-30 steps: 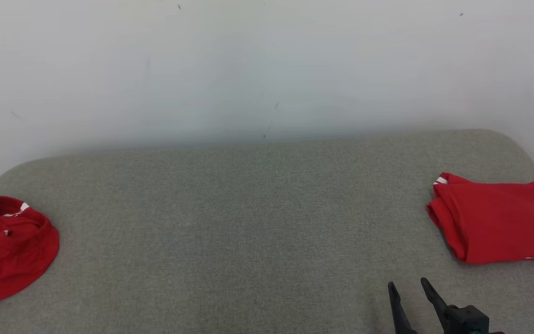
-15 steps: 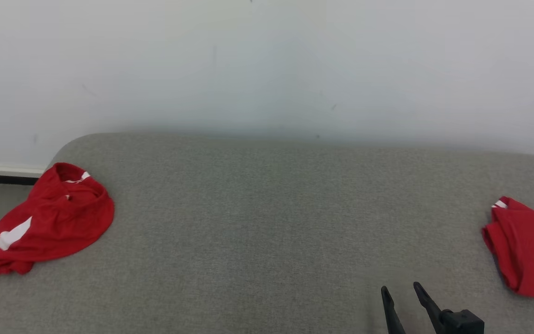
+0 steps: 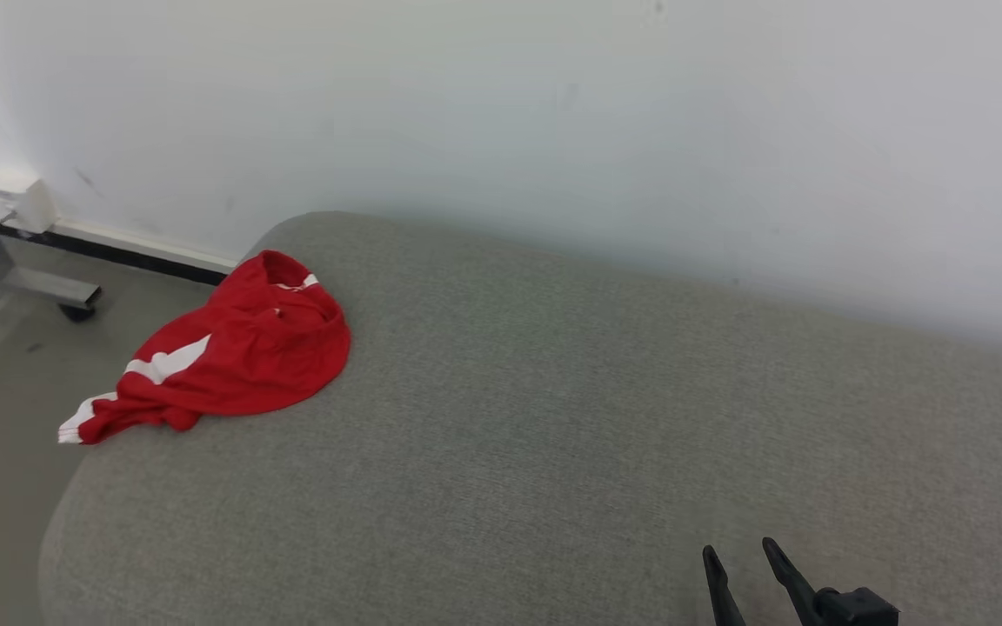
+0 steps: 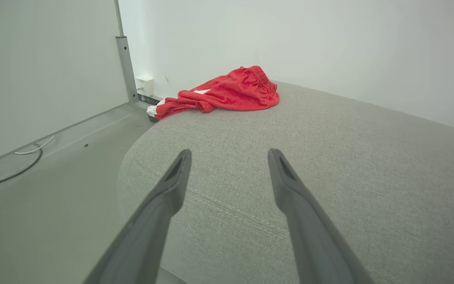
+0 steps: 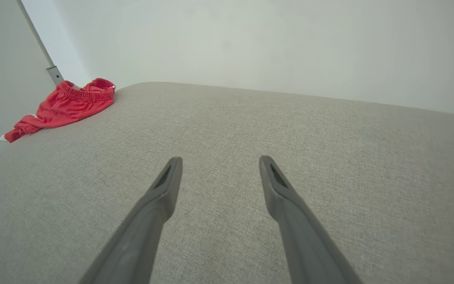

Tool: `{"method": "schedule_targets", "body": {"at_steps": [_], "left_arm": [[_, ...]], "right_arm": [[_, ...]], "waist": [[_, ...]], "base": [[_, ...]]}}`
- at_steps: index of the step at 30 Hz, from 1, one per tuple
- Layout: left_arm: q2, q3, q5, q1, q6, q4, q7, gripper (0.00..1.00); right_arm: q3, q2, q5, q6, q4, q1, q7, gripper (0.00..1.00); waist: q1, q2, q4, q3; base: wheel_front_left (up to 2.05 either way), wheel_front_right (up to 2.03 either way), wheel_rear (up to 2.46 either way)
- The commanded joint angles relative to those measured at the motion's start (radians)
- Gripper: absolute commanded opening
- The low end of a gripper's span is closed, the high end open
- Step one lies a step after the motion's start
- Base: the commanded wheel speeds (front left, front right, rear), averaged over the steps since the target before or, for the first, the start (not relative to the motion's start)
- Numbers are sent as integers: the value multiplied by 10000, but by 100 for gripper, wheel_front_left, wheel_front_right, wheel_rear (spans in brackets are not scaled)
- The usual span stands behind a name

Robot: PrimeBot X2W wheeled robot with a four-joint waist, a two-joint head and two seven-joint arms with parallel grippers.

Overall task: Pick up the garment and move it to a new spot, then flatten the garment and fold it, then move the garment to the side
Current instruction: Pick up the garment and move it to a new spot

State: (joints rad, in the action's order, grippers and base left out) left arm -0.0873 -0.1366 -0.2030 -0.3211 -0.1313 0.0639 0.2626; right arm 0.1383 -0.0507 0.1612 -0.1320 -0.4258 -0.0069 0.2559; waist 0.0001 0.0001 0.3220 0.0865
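One crumpled red garment lies at the far left corner of the grey cushion, its white-trimmed end trailing over the cushion's edge. The left gripper and right gripper hover over the cushion's near side, well apart from the garment, fingers spread wide and empty.

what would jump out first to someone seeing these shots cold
First, the crumpled red garment with white stripes, lying at the far left corner of the grey cushioned surface, one end reaching its edge. Next, the right gripper at the head view's bottom edge and the left gripper in its wrist view, both open, empty and well short of the garment.
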Motion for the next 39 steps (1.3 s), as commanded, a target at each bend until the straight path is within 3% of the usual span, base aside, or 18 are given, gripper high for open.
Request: {"method": "schedule_targets", "body": {"at_steps": [1,11,19,26,31,39], "left_arm": [[-54,-41,13,-88,12,-1,29,100],[-120,-281,-115,-265,12,-3,29,100],[-221,-403,-328,-59,12,332,29,100],[-498,-210,-1401,972,13,1381,27,100],[-1292,98,-2451,2600,12,2302,-370,100],[-2359,-338,-4303,4964,13,2652,-1703,100]], "right_arm": [[-10,6,-4,27,-22,-31,42,100],[138,4,105,27,-78,-58,86,100],[109,3,-27,27,-12,-133,84,100],[32,3,-154,27,91,-120,86,100],[37,2,-423,27,386,-467,-142,100],[97,-63,-1235,27,1744,-1382,-769,100]], "waist": [[-1,-1,731,22],[-1,-1,1086,4],[-1,-1,827,-113],[-1,-1,536,-374],[-1,-1,-65,-1036],[-1,-1,-1867,-3145]], "base": [[0,0,0],[0,0,0],[0,0,0],[0,0,0],[0,0,0],[0,0,0]]}}
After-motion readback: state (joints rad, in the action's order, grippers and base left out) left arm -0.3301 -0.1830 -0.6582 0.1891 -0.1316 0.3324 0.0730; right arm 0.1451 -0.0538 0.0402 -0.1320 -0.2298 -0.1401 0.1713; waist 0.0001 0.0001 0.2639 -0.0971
